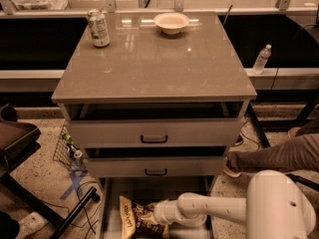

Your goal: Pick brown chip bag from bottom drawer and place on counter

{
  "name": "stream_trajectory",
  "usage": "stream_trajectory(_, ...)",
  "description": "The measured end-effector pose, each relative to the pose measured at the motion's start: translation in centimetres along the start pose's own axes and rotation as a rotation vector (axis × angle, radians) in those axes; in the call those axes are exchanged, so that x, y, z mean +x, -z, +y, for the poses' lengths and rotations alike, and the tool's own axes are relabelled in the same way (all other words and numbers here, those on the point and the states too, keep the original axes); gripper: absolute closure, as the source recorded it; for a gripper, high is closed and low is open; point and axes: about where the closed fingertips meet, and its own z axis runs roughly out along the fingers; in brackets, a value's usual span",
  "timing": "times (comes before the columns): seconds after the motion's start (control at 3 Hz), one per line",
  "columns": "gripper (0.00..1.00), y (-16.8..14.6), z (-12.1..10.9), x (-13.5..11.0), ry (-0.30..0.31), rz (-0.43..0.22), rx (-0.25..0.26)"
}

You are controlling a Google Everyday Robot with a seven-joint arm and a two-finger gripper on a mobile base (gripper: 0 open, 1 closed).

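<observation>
The brown chip bag (133, 217) lies in the bottom drawer (113, 198), at its left front, dark brown with cream-yellow edges. My gripper (152, 217) reaches in from the right on a white arm and sits right against the bag's right side, partly over it. The gripper's end is hidden against the bag. The counter (149, 59) is the glossy grey-brown top above the drawers.
A drinks can (98, 28) stands at the counter's back left and a white bowl (171, 22) at its back middle. The two upper drawers (154, 133) are slightly open. A plastic bottle (261, 59) stands right of the cabinet. A person's leg (279, 156) is at the right.
</observation>
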Motion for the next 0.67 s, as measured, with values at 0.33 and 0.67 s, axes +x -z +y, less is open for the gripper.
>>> stream_trajectory(0.33,1.00,3.6,1.4,-3.5,0.008,-0.025,-0.003)
stream_trajectory(0.67,1.00,9.5,4.3,-8.6,0.023,-0.030,-0.015)
